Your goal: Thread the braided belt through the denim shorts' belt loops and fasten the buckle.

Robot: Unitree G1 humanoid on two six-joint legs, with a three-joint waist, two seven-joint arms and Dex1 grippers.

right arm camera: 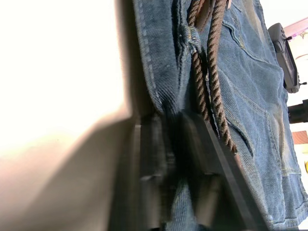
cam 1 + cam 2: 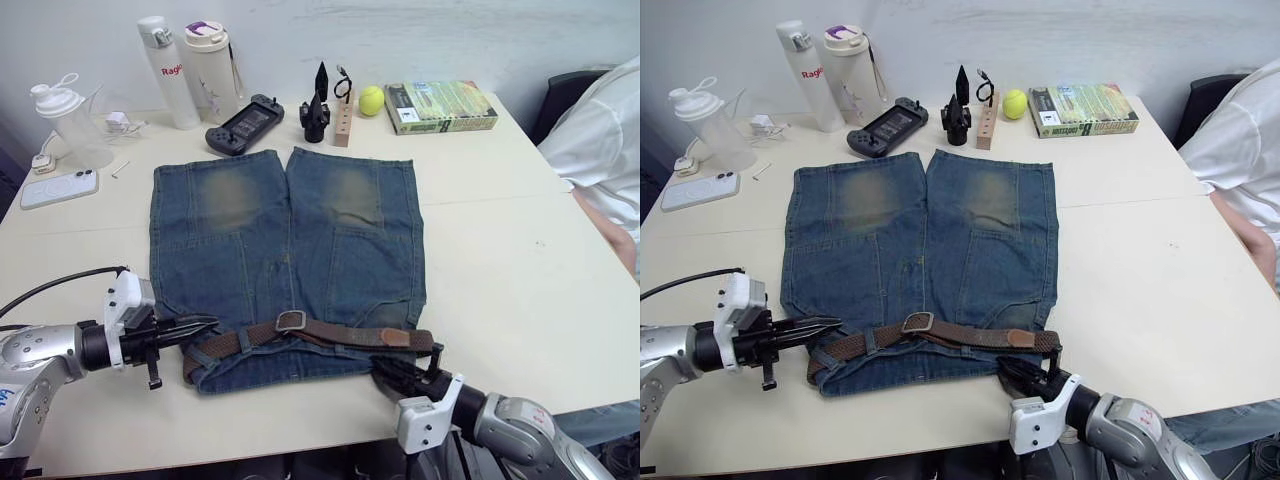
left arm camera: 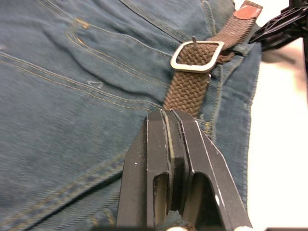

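Both grippers sit at the near edge of the shorts (image 2: 285, 255), the left gripper (image 2: 205, 325) clenched empty and the right gripper (image 2: 395, 372) pinching denim, so pulling may drag the belt (image 2: 330, 333) and loosen the buckle (image 2: 290, 321).

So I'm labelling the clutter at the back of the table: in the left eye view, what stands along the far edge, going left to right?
Clear shaker bottle → white bottle → white tumbler → black game controller → black cone → wooden block → tennis ball → book.
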